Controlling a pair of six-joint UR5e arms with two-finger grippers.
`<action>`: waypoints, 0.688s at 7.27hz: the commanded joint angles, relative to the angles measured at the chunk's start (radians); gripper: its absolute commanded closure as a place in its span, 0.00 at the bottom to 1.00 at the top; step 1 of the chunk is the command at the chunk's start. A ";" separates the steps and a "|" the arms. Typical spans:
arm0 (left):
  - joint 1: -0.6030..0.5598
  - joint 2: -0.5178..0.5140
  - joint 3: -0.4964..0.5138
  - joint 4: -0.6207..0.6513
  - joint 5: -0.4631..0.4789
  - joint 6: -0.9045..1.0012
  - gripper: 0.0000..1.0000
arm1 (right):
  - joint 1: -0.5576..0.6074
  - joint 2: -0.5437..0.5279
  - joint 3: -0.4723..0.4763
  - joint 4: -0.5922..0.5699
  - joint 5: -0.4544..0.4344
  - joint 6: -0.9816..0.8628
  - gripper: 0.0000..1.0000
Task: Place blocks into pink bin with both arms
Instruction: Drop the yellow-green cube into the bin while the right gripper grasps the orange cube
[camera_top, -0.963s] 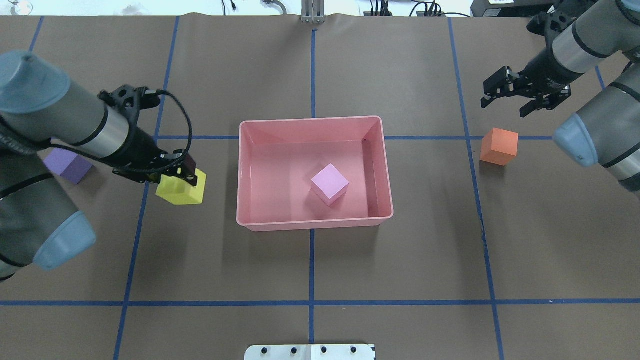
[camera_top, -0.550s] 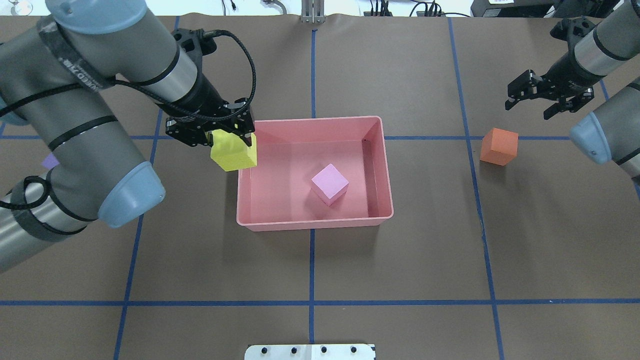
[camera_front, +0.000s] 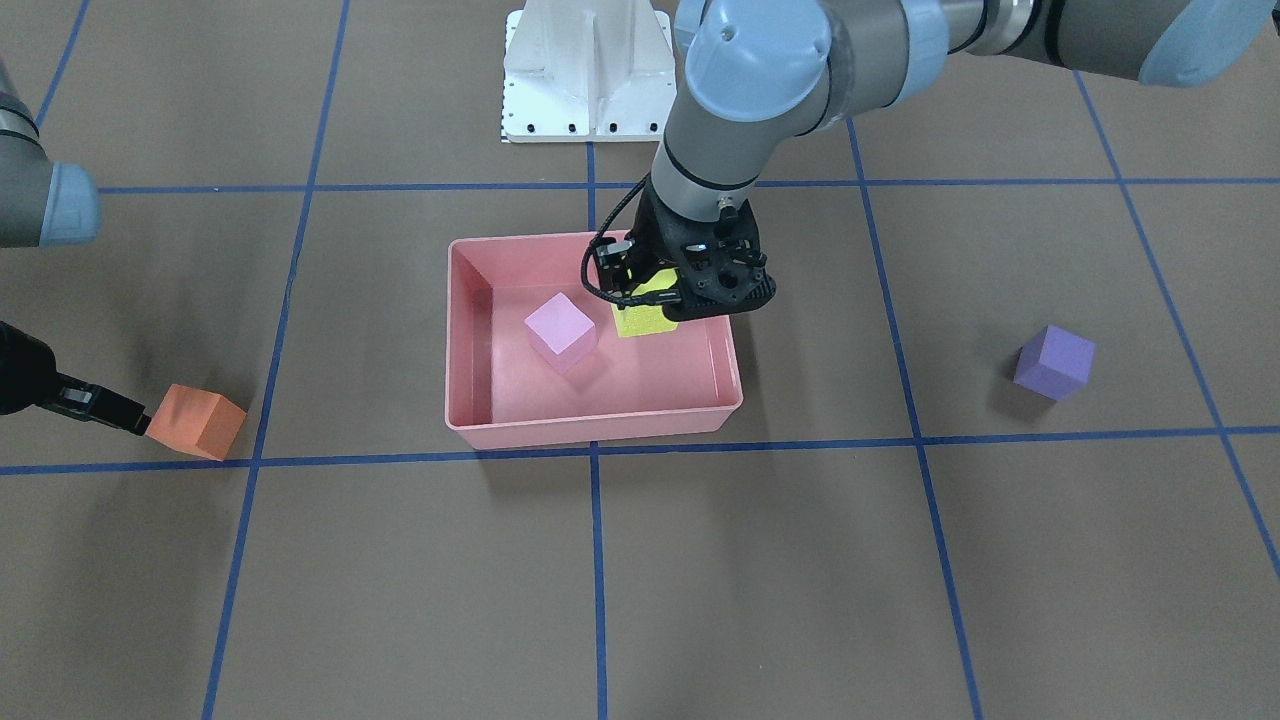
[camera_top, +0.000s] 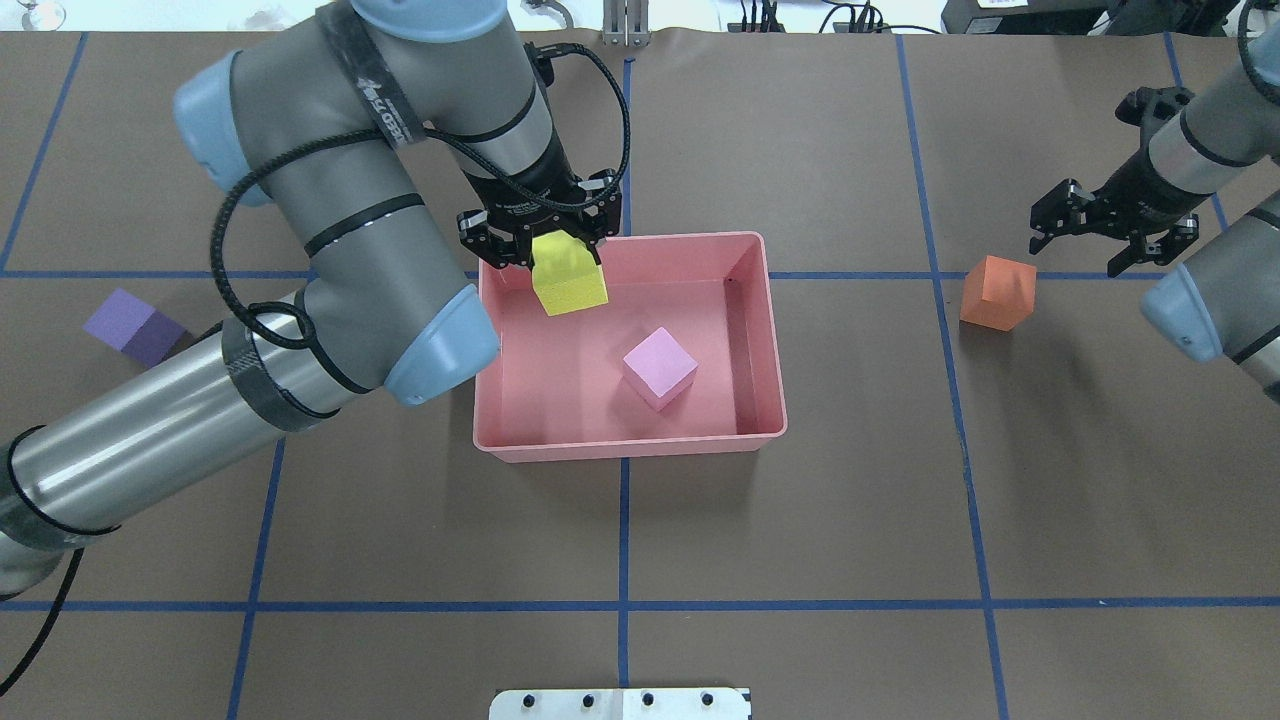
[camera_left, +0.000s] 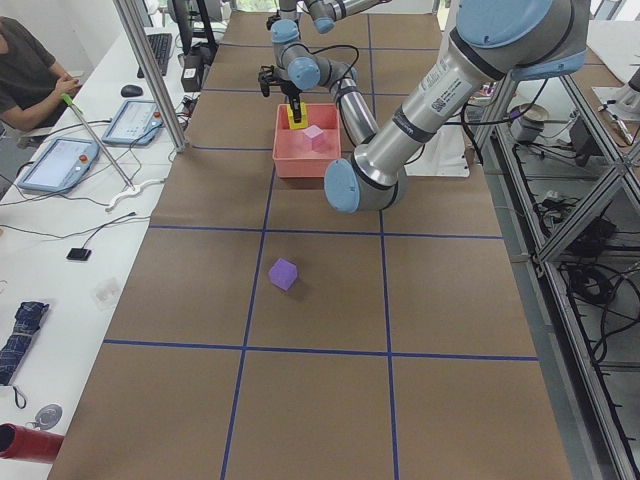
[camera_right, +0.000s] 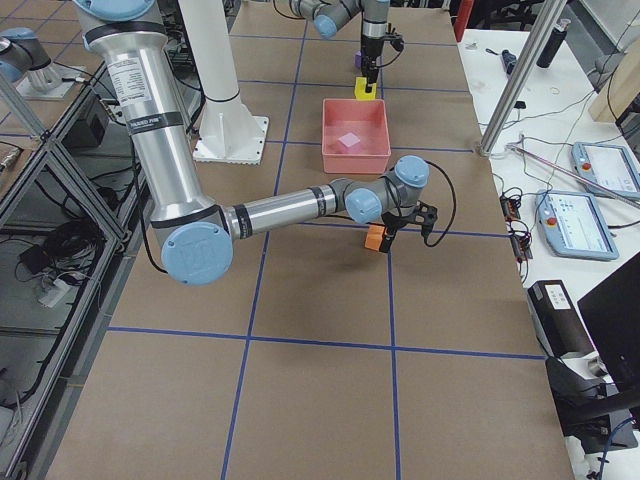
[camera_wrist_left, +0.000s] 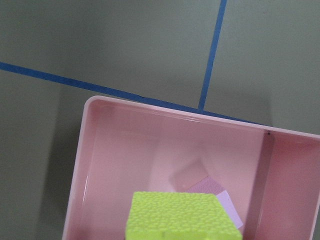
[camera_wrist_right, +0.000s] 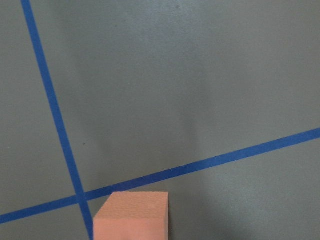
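My left gripper (camera_top: 545, 245) is shut on the yellow block (camera_top: 568, 278) and holds it above the far left corner of the pink bin (camera_top: 630, 446). The front view shows the yellow block (camera_front: 645, 316) over the bin's inside, and the left wrist view shows it (camera_wrist_left: 180, 218) too. The light pink block (camera_top: 660, 367) lies inside the bin. The orange block (camera_top: 997, 292) sits on the table right of the bin. My right gripper (camera_top: 1078, 254) is open just beyond it. The purple block (camera_top: 135, 326) sits far left on the table.
The white pedestal base (camera_front: 585, 70) stands behind the bin in the front view. Blue tape lines cross the brown table. A white plate (camera_top: 620, 703) lies at the near edge. An operator (camera_left: 30, 70) sits beside the table's far end.
My left arm lifted the yellow block from the table left of the bin and carried it right, over the bin's far left corner. My right gripper moved right and down, towards the orange block.
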 joint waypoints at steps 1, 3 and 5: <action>0.031 -0.004 0.059 -0.029 0.033 -0.003 1.00 | -0.070 -0.003 0.008 0.001 -0.039 0.058 0.01; 0.034 0.011 0.057 -0.029 0.034 -0.003 1.00 | -0.083 -0.010 0.017 0.001 -0.037 0.060 0.01; 0.035 0.034 0.053 -0.029 0.034 -0.003 1.00 | -0.086 -0.001 0.052 0.001 -0.036 0.063 0.01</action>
